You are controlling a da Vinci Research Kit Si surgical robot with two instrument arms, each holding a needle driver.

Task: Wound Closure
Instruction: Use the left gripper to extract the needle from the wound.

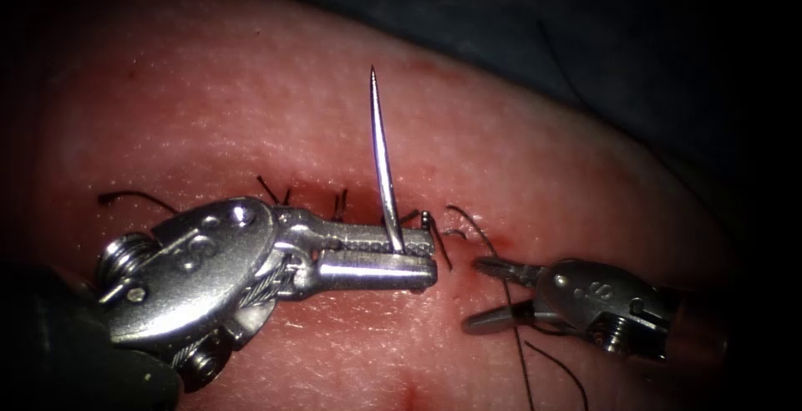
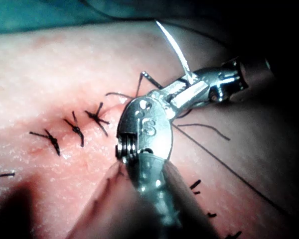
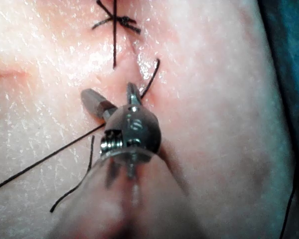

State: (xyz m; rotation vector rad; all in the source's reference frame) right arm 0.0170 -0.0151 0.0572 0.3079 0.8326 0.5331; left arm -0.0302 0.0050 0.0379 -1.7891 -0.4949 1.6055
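Observation:
My left tool (image 1: 430, 261) is shut on the curved needle (image 1: 383, 152) low on its curve, near the rear end. The needle stands clear of the tissue (image 1: 251, 102), its tip pointing up and away. In the left wrist view the same jaws (image 2: 202, 87) clamp the needle (image 2: 177, 47). My right tool (image 1: 473, 294) hovers just right of the left jaw tips, jaws open and holding nothing. Dark thread (image 1: 511, 311) runs down past it. Its open fingers (image 3: 92, 102) sit just above the tissue, close to a loose thread (image 3: 114, 45).
Tied stitches (image 1: 338, 202) with short cut ends line the cut, running left from the left tool's jaws; they also appear as stitches (image 2: 74, 127). A knot (image 3: 117, 21) lies beyond the right tool. Red fluid (image 1: 493, 240) marks the tissue near the last stitch. Blue drape (image 1: 585, 27) borders the far edge.

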